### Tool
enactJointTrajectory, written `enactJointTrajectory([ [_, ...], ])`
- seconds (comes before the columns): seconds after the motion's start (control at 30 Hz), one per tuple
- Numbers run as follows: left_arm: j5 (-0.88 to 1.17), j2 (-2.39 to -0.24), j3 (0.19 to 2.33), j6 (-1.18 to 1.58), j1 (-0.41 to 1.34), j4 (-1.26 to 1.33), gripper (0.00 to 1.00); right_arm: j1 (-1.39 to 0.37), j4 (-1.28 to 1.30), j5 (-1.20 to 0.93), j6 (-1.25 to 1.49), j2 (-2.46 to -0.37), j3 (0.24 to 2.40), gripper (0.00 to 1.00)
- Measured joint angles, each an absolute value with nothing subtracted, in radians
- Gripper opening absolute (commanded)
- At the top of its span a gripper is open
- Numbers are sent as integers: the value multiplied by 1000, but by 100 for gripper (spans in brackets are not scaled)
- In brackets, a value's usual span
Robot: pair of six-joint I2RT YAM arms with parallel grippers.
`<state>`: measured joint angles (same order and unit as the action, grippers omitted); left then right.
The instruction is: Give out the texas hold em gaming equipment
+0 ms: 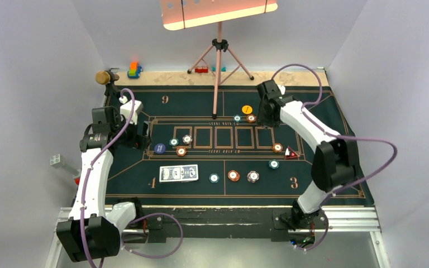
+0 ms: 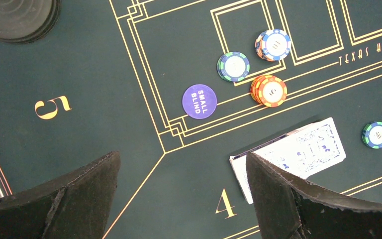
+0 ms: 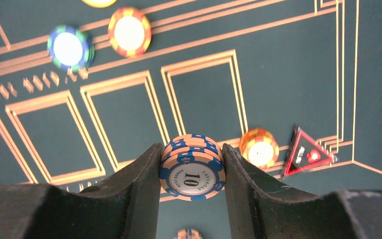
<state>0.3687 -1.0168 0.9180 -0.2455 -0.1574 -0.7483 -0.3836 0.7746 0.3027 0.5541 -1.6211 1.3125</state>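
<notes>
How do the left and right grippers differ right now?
The left gripper is open, nothing between its fingers; the right gripper is shut on a blue-and-peach chip stack marked 10. The left gripper is near the card deck; the right gripper is over the outlined card boxes. Both face the dark mat.

The left arm (image 1: 92, 173) is standing up from its base, bending at the elbow and leaning forward, its wrist tipping the left gripper (image 2: 181, 167) downward. Its two dark fingers (image 2: 79, 194) are standing wide apart. The right arm (image 1: 318, 139) is arching high and stretching far forward and inward, pointing the right gripper (image 3: 191, 149) down. That gripper's fingers are pressing from both sides on a chip stack (image 3: 192, 172) sitting between their tips.
</notes>
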Motion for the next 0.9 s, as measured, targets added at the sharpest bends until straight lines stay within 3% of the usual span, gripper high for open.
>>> enactJointTrajectory([
  [0.43, 371, -1017, 918, -245, -158, -748, 100, -256, 728, 305, 523, -2115, 1725, 0],
  [0.73, 371, -1017, 918, -246, -158, -748, 100, -241, 718, 297, 523, -2190, 1769, 0],
  [0.9, 371, -1017, 918, -246, -158, -748, 100, -240, 711, 281, 523, -2194, 1778, 8],
])
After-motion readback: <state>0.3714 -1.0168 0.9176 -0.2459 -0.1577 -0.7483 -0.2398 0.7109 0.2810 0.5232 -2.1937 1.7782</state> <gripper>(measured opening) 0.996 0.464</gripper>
